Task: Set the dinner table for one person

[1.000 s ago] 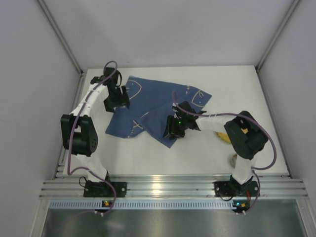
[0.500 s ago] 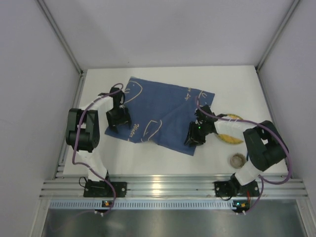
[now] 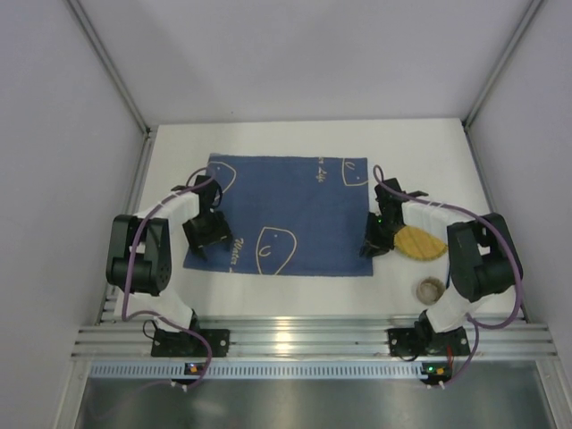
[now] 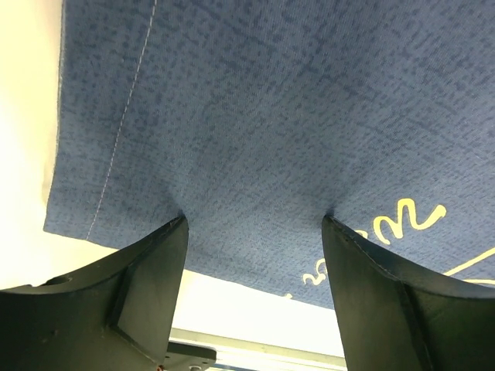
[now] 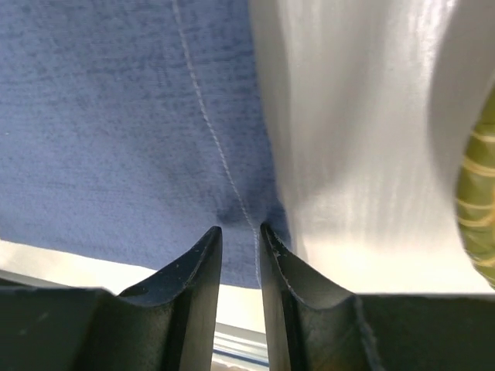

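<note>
The blue rectangular cloth mat with pale line drawings [image 3: 286, 214] is woven fabric, matt and slightly nubby, with a speckled weave and lighter stitching along its hem. Under it, the large plain white rectangular tabletop [image 3: 429, 152] is smooth and matt, with a soft sheen just right of the mat. The fingers [image 4: 139, 286] of the left gripper [image 4: 254, 220] and of the right gripper [image 5: 240, 228] are black moulded plastic, smooth and satin-dull. Right of the mat, the yellow leaf-shaped woven piece [image 3: 420, 241] looks ribbed and fibrous; the small beige ring [image 3: 432, 289] looks matt. Nearer than the mat runs a grooved bare-metal rail [image 3: 295, 340], shiny.
</note>
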You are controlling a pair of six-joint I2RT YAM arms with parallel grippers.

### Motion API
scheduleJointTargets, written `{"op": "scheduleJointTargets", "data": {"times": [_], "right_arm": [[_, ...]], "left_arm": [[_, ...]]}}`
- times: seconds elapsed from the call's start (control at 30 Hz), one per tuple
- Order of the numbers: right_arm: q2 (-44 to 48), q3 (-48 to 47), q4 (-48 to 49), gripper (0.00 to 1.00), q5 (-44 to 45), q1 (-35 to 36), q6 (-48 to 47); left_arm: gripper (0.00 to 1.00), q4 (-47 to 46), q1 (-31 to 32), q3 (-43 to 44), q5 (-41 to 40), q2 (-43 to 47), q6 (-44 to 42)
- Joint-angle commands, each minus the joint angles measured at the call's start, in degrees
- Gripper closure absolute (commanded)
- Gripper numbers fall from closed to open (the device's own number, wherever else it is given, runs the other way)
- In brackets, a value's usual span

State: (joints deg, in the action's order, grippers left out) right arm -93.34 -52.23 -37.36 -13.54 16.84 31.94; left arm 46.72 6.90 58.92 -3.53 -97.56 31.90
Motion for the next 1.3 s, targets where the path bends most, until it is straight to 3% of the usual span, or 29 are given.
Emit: {"op": "scheduleJointTargets", "data": {"times": [0.0, 0.23, 0.4, 0.5, 0.53, 0.57, 0.67, 0.77, 0.8, 0.9, 1.1, 1.27], "right_arm": [[-1.0, -2.4, -3.7, 0.73, 3.8, -1.0, -2.0], [-0.2, -1.6, -6.0, 0.82, 7.7, -1.4, -1.7], [4.7, -3.9, -7.5, 0.81, 5.6, -0.8, -3.6], [8.0, -9.8, -11.7, 0.65, 5.8, -0.4, -5.7], [11.9, -15.9, -16.6, 0.41, 8.9, -0.3, -7.8], [12.0, -18.2, -16.6, 0.41, 9.0, -0.3, -7.8], [15.5, -25.3, -22.0, 0.0, 20.7, -0.4, -9.1], [19.5, -23.0, -22.0, 0.0, 29.1, -4.5, -6.6], [20.0, -21.5, -20.8, 0.0, 28.1, -6.7, -6.1], [20.2, -14.5, -18.9, 0.0, 19.2, -18.1, -5.8], [21.0, -0.9, -14.6, 0.0, 2.0, -30.7, -1.5], [23.4, 8.6, -11.2, 0.0, -3.8, -32.0, 6.4]], "left_arm": [[0.25, 0.7, 0.0, -3.5, -1.8, 3.3, 2.5], [0.25, 1.3, 0.3, -5.0, -1.2, 8.3, 3.3], [0.25, 4.4, 0.6, 0.6, -0.8, 11.7, 3.0], [0.25, 7.8, 1.1, 5.8, -0.3, 14.2, 3.4], [0.24, 10.4, 1.8, 9.9, -0.2, 15.6, 3.8], [0.24, 11.2, 2.1, 9.9, -0.2, 15.6, 3.8], [0.24, 13.0, 2.6, 13.2, 0.1, 17.7, 4.1], [0.24, 11.5, 2.9, 13.0, 2.0, 21.0, 4.4], [0.23, 10.8, 2.9, 11.5, 2.6, 21.9, 4.3], [0.24, 9.1, 3.0, 8.2, 3.3, 24.3, 4.5], [0.25, 9.1, 3.4, 3.1, 5.2, 28.1, 4.5], [0.25, 9.2, 3.4, 0.1, 5.3, 31.4, 4.8]]}}
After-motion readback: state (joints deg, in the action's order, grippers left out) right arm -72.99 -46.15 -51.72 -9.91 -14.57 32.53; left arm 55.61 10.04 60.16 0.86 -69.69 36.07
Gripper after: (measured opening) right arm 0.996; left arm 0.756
